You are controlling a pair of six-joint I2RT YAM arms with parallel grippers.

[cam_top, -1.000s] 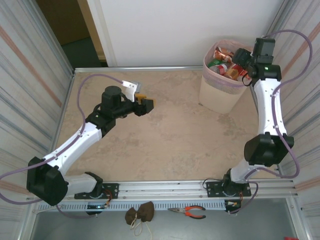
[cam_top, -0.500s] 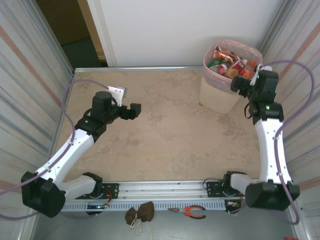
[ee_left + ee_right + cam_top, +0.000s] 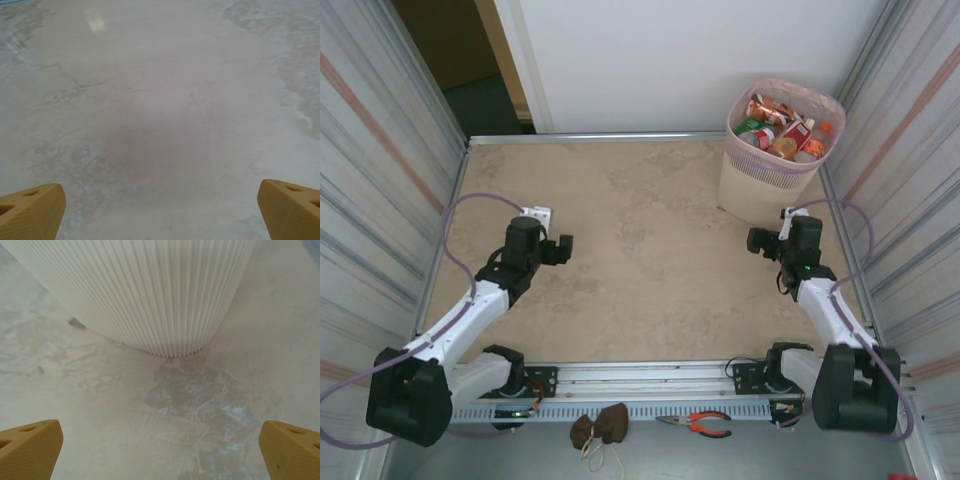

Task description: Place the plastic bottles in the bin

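The plastic bottles [image 3: 780,125] lie heaped inside the bin [image 3: 752,195], a tapered tub with a pink mesh rim and ribbed beige wall at the table's [image 3: 650,300] two o'clock corner, while the left gripper [image 3: 563,250] at nine o'clock and the right gripper [image 3: 757,241] at three o'clock hang with fingers spread wide, holding nothing, open marbled stone between them.

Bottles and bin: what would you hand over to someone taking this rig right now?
The left gripper is open and empty, above the table.
The right gripper is open and empty, low on the near side of the bin, apart from it.
The plastic bottles: every one I can see lies in the bin, piled near its rim.
Done: seemingly all bottles binned.
Left: probably nothing; check behind the bin first.
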